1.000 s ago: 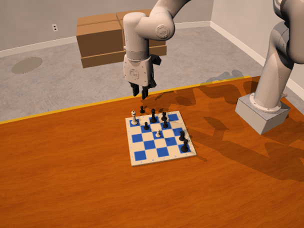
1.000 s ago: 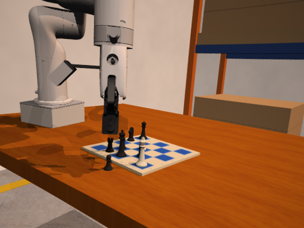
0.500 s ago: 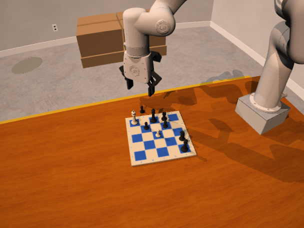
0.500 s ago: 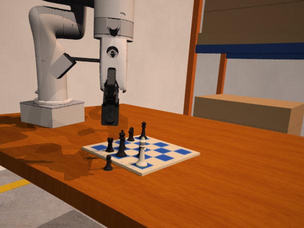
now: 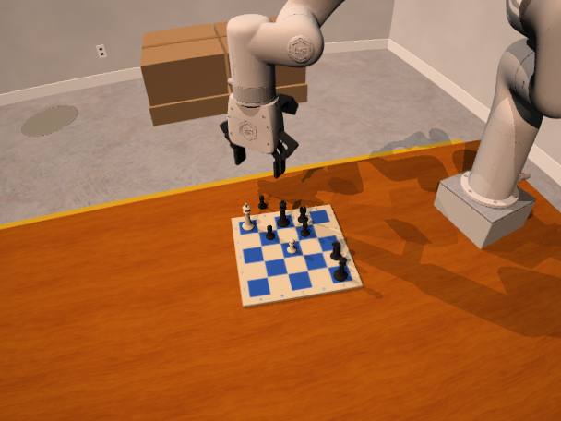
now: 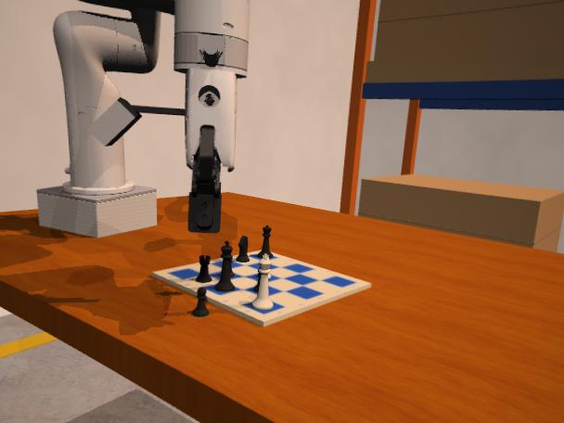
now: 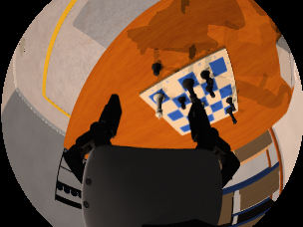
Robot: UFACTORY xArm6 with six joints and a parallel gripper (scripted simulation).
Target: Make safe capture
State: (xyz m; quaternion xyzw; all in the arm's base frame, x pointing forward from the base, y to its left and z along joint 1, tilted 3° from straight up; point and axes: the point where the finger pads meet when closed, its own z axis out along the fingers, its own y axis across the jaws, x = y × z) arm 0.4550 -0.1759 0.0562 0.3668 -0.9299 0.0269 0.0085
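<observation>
Worktop [image 5: 138,323], orange wood, carries the board [image 5: 302,295] near its far edge

Arm hangs above that edge; pincer [image 5: 258,163] spread wide, nothing in it, well above the pieces

Black pawn [image 5: 262,201] stands off the board on the worktop, just beside the board's far edge, near the white queen's corner. Judged the taken piece: removal looks done

White queen [image 5: 247,217] on its corner square; white pawn [image 5: 292,246] mid-board. Which one captures cannot be read; edge letters too small. The capturing move itself seems left to do, unless a white piece already stands on the emptied square

Pawn's long axis vertical, base down on the wood, head up, no lean in the exterior view [image 6: 200,301]

Other black pieces upright on their squares
</observation>
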